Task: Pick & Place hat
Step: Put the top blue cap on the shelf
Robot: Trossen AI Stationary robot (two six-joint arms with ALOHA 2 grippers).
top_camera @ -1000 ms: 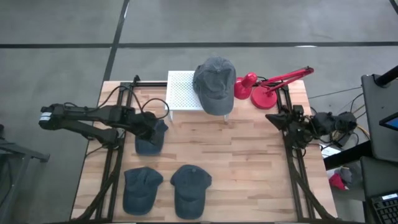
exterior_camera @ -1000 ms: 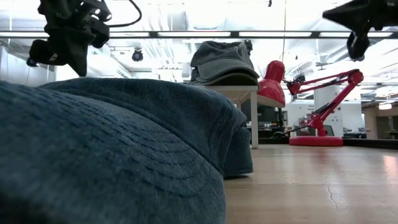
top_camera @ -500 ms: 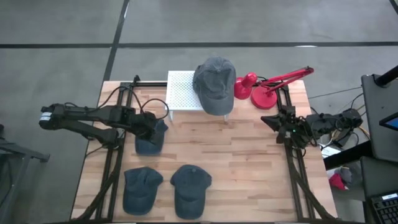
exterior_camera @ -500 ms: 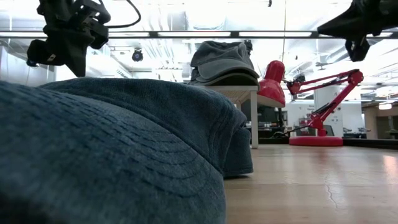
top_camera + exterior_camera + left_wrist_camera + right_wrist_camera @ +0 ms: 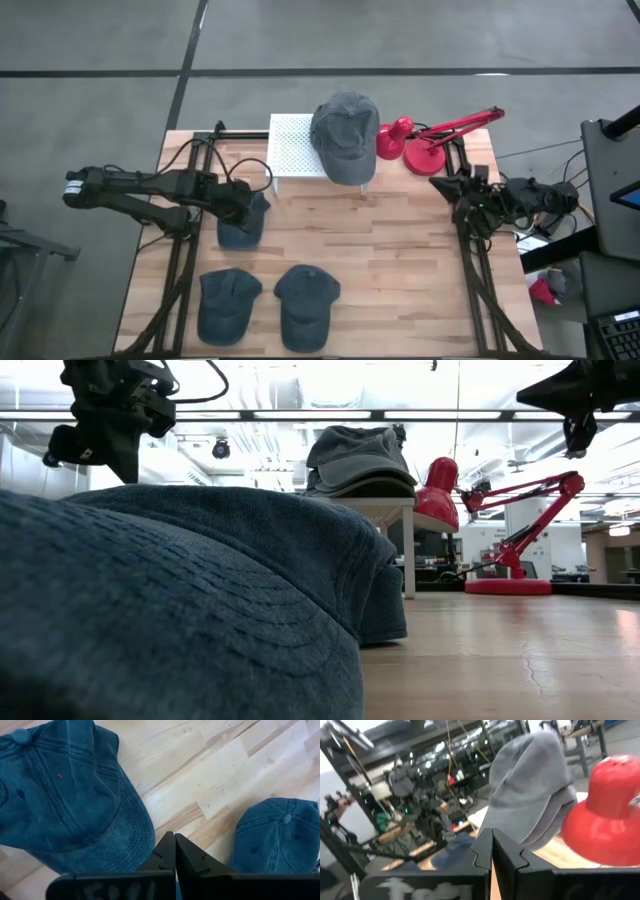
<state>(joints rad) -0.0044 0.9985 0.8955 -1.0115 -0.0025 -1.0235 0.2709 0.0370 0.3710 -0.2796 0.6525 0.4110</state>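
Three blue caps lie crown-up on the wooden table: one near the left side and two by the near edge. A grey cap sits on a white perforated stand at the far edge. My left gripper hovers shut above the left blue cap's brim, clear of it. My right gripper is shut and raised near the right edge, facing the grey cap.
A red desk lamp stands at the far right, next to the stand. Bare wood lies between the caps and the right arm. One near blue cap fills the low view's foreground.
My right gripper has swayed a little near the table's right edge, first toward the left, then back toward the far right. It stays shut. The left arm and the caps have kept still.
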